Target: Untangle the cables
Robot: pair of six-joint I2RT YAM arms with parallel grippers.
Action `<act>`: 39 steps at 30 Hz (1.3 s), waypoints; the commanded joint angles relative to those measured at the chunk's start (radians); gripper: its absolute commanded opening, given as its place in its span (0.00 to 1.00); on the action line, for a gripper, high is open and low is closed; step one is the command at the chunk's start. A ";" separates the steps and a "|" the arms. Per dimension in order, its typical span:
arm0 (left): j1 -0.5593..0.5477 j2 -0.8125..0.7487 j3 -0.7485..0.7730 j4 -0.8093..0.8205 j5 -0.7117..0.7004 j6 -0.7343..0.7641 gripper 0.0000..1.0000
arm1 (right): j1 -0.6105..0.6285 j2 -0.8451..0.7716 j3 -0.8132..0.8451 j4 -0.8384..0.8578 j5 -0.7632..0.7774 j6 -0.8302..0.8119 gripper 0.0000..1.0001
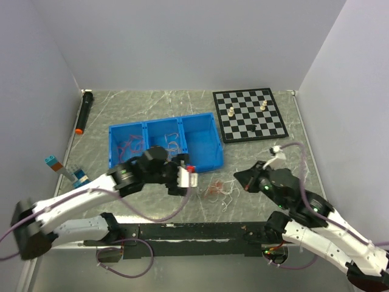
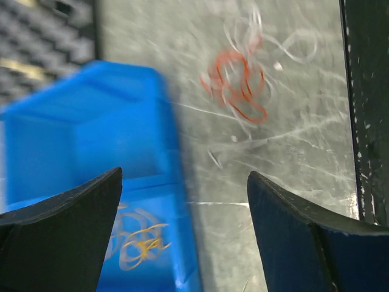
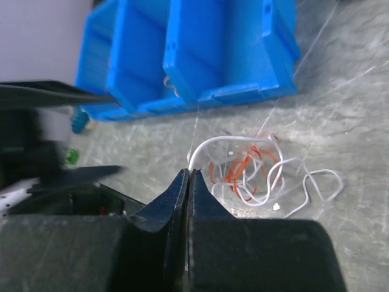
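Observation:
A small tangle of red and white cables [image 1: 217, 189] lies on the table just in front of the blue bin; it also shows in the left wrist view [image 2: 238, 85] and the right wrist view [image 3: 249, 171]. My right gripper [image 3: 189, 173] is shut on the end of a white cable [image 3: 225, 140] that arcs back into the tangle. In the top view the right gripper [image 1: 240, 177] is to the right of the tangle. My left gripper [image 2: 182, 182] is open and empty, above the bin's front edge. Orange and white cables [image 2: 137, 237] lie in a bin compartment.
A blue three-compartment bin [image 1: 200, 159] stands mid-table, with red cables [image 1: 129, 146] in its left compartment. A chessboard [image 1: 249, 114] with a few pieces is at the back right. A black marker [image 1: 84, 111] lies at the far left. Small toy blocks [image 1: 65, 171] stand at the left.

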 commanded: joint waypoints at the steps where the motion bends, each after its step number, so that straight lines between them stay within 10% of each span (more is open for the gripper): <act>1: -0.020 0.187 0.052 0.172 0.029 0.053 0.89 | 0.008 -0.080 0.032 -0.168 0.063 0.007 0.00; 12: -0.085 0.517 0.202 0.275 0.153 -0.021 0.86 | 0.006 -0.131 -0.034 -0.198 0.032 0.044 0.00; 20: -0.137 0.537 0.215 0.065 0.293 0.039 0.58 | 0.006 -0.106 -0.040 -0.157 0.035 0.013 0.00; 39: -0.190 0.539 -0.031 0.519 -0.061 -0.048 0.74 | 0.008 -0.106 -0.025 -0.120 0.017 -0.002 0.00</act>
